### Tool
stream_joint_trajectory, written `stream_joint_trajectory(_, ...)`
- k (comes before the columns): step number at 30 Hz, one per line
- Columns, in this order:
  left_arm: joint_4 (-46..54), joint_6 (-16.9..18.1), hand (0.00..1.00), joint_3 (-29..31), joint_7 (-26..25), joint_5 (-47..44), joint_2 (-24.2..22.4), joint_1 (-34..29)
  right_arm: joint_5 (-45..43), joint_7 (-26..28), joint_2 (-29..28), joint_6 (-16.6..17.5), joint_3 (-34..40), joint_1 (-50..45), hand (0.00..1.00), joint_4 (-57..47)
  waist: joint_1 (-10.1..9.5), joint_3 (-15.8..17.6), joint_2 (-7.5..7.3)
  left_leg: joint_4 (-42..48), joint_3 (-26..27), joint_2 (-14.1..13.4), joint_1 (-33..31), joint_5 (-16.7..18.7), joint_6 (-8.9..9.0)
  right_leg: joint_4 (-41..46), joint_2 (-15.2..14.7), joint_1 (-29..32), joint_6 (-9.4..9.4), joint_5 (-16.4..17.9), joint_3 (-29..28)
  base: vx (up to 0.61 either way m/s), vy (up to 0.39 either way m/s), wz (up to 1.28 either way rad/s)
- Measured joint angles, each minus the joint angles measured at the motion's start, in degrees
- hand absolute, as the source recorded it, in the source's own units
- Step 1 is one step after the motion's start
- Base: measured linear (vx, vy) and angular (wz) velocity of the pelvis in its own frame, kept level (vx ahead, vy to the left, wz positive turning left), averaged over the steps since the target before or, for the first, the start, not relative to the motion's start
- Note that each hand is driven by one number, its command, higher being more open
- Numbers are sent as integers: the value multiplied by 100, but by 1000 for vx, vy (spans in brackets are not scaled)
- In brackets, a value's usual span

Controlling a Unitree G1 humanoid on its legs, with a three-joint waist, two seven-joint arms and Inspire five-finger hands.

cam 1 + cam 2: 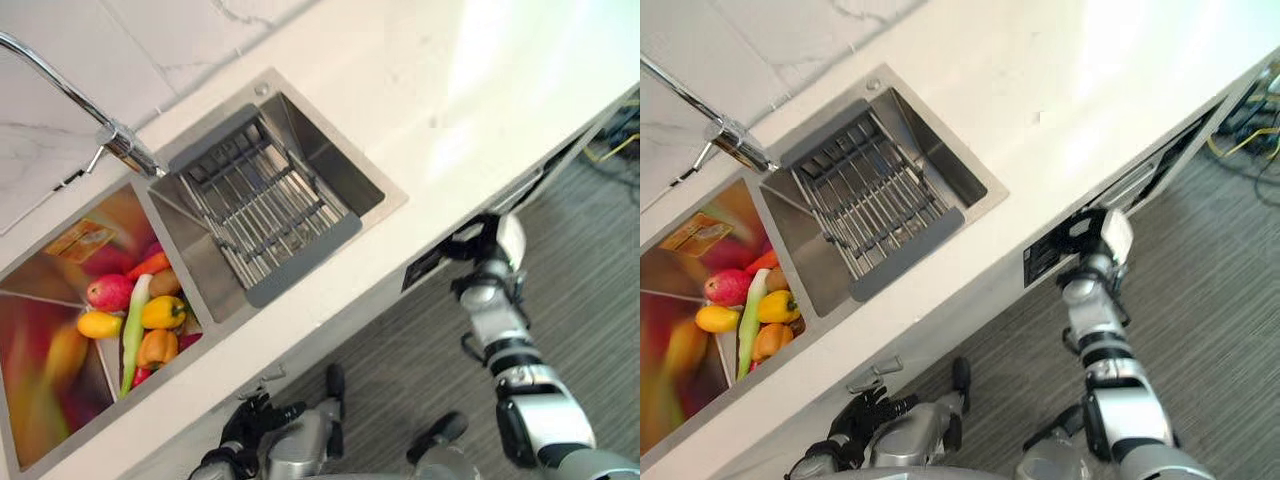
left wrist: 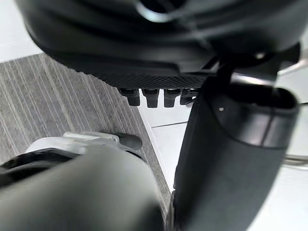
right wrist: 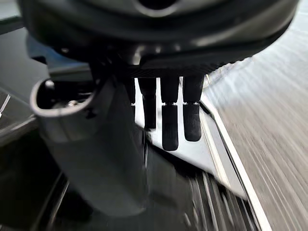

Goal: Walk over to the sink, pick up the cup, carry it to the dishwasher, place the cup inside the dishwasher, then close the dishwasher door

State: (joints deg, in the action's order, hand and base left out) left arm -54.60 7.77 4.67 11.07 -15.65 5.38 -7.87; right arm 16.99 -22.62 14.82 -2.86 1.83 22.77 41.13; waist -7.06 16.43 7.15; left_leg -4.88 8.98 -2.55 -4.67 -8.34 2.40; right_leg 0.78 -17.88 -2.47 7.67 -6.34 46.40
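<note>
Right hand (image 1: 488, 243) is up at the dishwasher door (image 1: 428, 266), just under the edge of the surface (image 1: 420, 110), fingers (image 3: 169, 130) curled nearly shut, nothing in them. Left hand (image 1: 248, 422) hangs low with fingers loose, empty too. Not far from the right hand and past the left one lies the sink (image 1: 330, 150), dish rack (image 1: 262, 205) in it. Where the cup is, I cannot tell.
</note>
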Motion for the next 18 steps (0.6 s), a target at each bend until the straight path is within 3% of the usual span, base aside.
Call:
stream_joint_trajectory(5,-49,-56,100,60,-101,-6,-5,-62,-1079,181,-617,555,568,-1320,100,599,66,-110,-131,-3,49,-13,143,17,19,-1,2,-107,83,61,-39,-30,-16,-6)
stream_joint_trajectory(7,-214,-65,100,292,-127,-11,-79,-67,-2032,637,-757,789,1049,-1746,100,1352,187,-156,-149,-5,110,-22,192,23,21,-12,12,-123,85,62,-84,-60,4,-13)
stream_joint_trajectory(13,-262,-115,100,543,-143,-374,-98,-133,-2469,1111,-894,929,1565,-2604,100,2030,424,-270,-313,-37,107,-47,207,38,41,-97,89,-156,76,109,-75,-55,-9,-3)
stream_joint_trajectory(16,-317,-127,100,630,-83,-512,-65,-132,-2124,984,-902,884,1560,-2832,100,2051,396,-412,-535,-39,-30,-5,194,50,22,204,-40,-148,101,294,-1,-22,19,25)
stream_joint_trajectory(18,-409,-101,100,630,-134,-486,63,-144,-2094,908,-1022,787,1636,-2854,100,2055,386,-470,-773,-40,-88,103,286,114,-65,834,-350,-63,135,663,-15,36,41,20)
